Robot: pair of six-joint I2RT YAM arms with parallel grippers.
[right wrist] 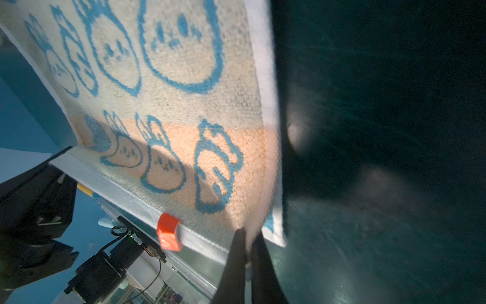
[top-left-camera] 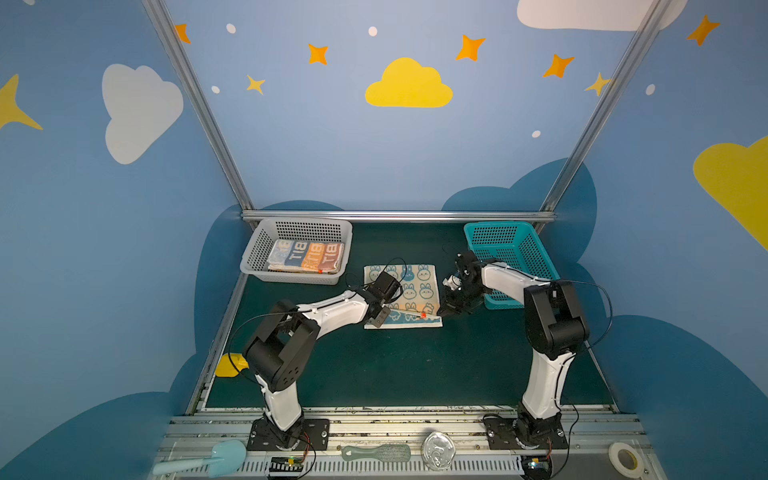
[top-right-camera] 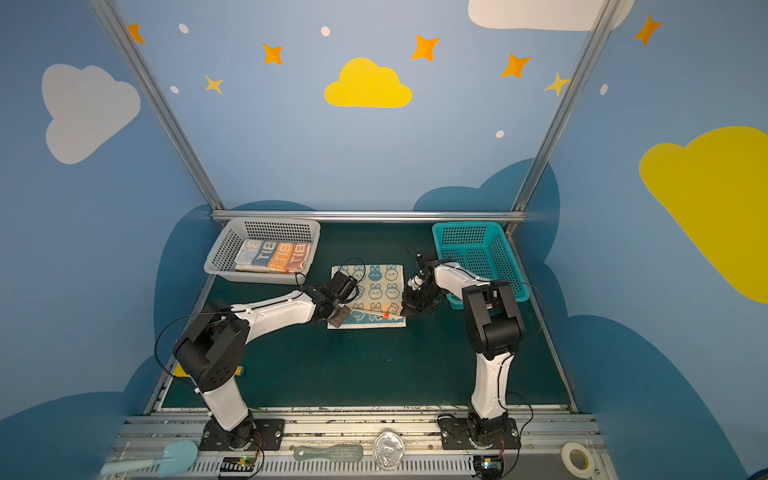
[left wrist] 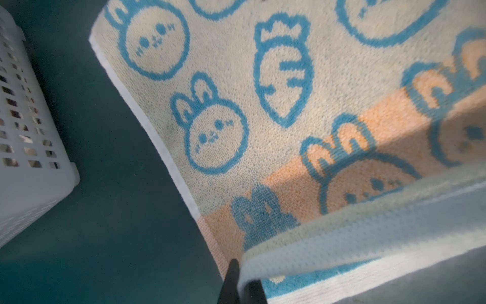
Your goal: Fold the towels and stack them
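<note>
A blue-and-cream bunny towel (top-left-camera: 409, 286) (top-right-camera: 380, 286) lies on the dark green mat between the two baskets, and its near edge is raised off the mat. My left gripper (top-left-camera: 380, 318) (left wrist: 243, 273) is shut on the near left corner's white hem. My right gripper (top-left-camera: 442, 311) (right wrist: 249, 233) is shut on the near right corner, beside an orange tag (right wrist: 168, 235). In both wrist views the held hem curls over the printed face (left wrist: 263, 79) (right wrist: 184, 105). Folded towels with orange and blue lettering (top-left-camera: 305, 257) (top-right-camera: 274, 257) lie stacked in the white basket (top-left-camera: 257, 249).
A teal basket (top-left-camera: 519, 249) stands at the back right, right behind my right arm. A yellow object (top-left-camera: 230, 365) lies at the mat's left edge. A light blue spatula (top-left-camera: 216, 457), a brush (top-left-camera: 376, 452), a can (top-left-camera: 438, 451) and a tape roll (top-left-camera: 623, 457) lie on the front rail.
</note>
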